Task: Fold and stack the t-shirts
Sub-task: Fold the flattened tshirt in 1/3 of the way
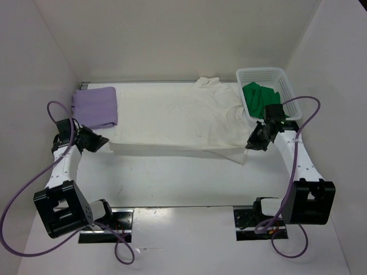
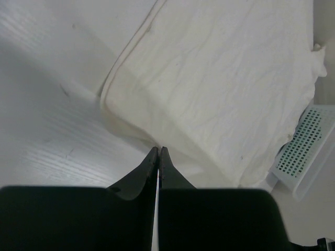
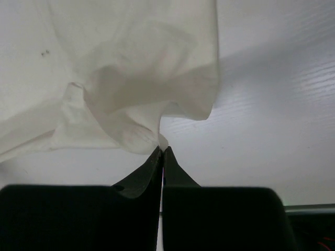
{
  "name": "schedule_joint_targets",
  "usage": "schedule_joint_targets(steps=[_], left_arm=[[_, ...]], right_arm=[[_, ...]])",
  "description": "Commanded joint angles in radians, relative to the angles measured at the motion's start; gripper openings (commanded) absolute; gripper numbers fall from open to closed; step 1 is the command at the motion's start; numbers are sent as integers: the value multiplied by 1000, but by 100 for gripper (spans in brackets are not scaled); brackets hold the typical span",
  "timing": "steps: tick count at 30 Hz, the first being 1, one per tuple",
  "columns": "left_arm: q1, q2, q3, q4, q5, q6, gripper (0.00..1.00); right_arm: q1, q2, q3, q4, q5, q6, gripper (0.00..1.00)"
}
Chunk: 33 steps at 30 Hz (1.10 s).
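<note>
Right jaws pinch cream shirt: wrist view only.

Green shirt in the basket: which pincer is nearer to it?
Left. The left pincer sits just in front of the basket with the green shirt, pinching the cream shirt; the right pincer is across the table, near the purple shirt.
</note>
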<state>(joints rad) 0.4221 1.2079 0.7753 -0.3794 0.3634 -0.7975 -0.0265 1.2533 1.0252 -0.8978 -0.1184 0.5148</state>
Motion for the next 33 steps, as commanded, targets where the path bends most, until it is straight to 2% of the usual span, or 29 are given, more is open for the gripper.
schedule_joint_targets(steps=[1, 6, 13, 19, 33], left_arm=[[-17, 27, 56, 71, -15, -31, 0], [-35, 85, 87, 114, -15, -51, 0], [-121, 235, 165, 181, -83, -62, 0], [-131, 347, 196, 211, -92, -71, 0], [-131, 567, 263, 341, -113, -94, 1]], right_arm=[[-23, 6, 44, 74, -44, -59, 0], [14, 79, 206, 62, -89, -50, 0], [23, 257, 288, 246, -52, -64, 0], [68, 405, 442, 284, -9, -88, 0], [68, 636, 562, 399, 78, -79, 0]])
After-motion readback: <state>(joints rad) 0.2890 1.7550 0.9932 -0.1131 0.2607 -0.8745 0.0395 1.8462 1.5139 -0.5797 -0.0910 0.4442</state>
